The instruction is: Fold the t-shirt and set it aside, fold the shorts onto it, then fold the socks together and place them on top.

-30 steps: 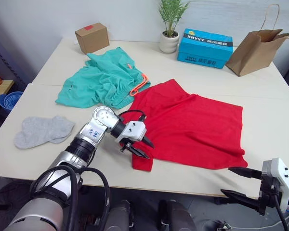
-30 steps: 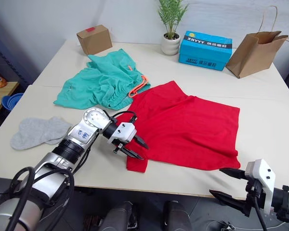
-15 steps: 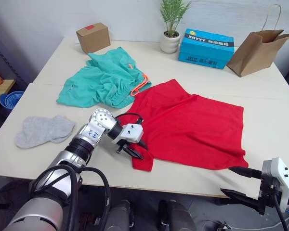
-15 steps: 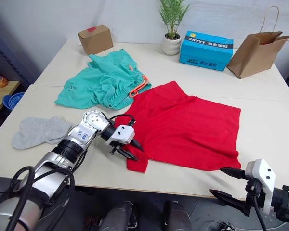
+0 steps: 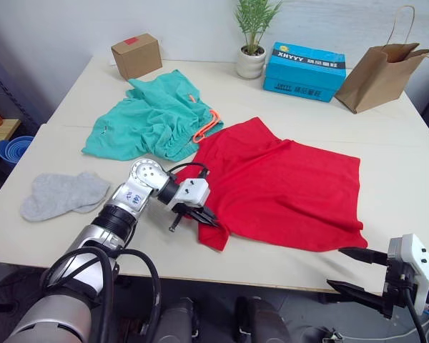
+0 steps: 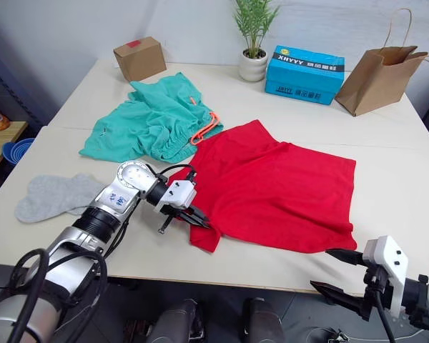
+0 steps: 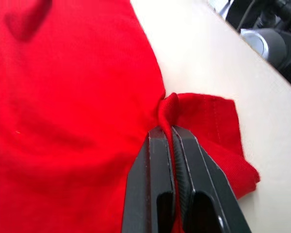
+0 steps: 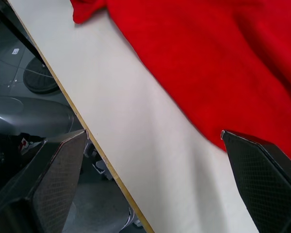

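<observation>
The left gripper (image 7: 171, 133) was pinched tight on a fold at the near-left corner of the t-shirt (image 5: 286, 189), which spread flat toward two o'clock from it, long axis running nine to three. The right gripper (image 5: 356, 269), spread wide, hung off the table's (image 5: 386, 125) near edge, apart from the cloth at its five o'clock corner

we see t-shirt (image 7: 77, 97): soft matt red cloth | worktop (image 8: 150, 160): smooth matt cream | paper bag (image 5: 377, 75): brown paper
</observation>
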`<state>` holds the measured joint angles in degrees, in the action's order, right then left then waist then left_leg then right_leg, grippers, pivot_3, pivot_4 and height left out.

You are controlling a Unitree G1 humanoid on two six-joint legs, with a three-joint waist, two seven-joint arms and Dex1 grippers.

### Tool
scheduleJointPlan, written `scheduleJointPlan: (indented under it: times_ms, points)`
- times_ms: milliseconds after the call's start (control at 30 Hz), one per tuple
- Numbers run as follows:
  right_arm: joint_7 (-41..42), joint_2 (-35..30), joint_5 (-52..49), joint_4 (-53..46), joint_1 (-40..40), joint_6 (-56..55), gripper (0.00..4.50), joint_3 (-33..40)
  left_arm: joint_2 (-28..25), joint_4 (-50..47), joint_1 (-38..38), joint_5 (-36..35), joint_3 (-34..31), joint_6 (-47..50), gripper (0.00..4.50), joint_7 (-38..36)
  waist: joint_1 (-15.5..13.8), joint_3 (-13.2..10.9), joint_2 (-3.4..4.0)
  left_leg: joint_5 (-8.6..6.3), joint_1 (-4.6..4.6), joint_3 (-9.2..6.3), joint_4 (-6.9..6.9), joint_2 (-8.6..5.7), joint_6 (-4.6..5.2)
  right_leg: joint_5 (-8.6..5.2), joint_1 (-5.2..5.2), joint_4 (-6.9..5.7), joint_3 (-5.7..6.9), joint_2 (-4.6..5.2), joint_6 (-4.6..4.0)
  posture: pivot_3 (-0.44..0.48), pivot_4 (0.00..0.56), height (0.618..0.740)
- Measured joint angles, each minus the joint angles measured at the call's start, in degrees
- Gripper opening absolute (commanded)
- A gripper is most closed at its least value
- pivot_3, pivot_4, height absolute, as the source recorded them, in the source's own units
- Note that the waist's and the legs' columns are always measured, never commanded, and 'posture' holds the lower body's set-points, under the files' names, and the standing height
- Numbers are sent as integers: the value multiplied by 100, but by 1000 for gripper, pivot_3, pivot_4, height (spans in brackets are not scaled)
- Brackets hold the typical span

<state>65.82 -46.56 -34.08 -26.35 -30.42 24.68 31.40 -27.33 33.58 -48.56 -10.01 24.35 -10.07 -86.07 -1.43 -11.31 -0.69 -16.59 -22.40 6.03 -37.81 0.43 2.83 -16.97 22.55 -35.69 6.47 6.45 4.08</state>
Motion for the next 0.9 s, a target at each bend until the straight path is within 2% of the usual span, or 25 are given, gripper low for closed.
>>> scheduleJointPlan:
  times_ms: [200,500,533,700,900]
  points:
    - [65,-9,12,90,1,-1,4500,23,-244,-475,366,-264,-170,191,43,1,-2,0,0,0,1,0,0,0,0,0,-1,0,-1,0,0,0,150,740]
    - [98,-11,10,124,56,15,4500,24,-204,-597,648,-205,-177,75,43,5,-7,0,1,0,0,1,0,0,0,0,-1,1,-1,0,0,0,150,740]
    - [98,-11,10,124,58,18,4500,23,-200,-627,657,-206,-179,117,516,5,-7,0,0,0,0,1,0,0,0,0,-1,2,-1,0,0,0,150,740]
    - [91,-11,8,123,59,42,4500,23,-170,-818,725,-212,-193,187,1925,8,-7,0,0,0,0,0,0,0,0,0,-1,1,-1,0,0,0,150,740]
    - [78,-11,5,120,65,49,4500,23,-208,-841,724,-191,-190,216,1925,6,-2,0,1,0,1,0,0,0,0,0,-1,1,-1,0,0,0,150,740]
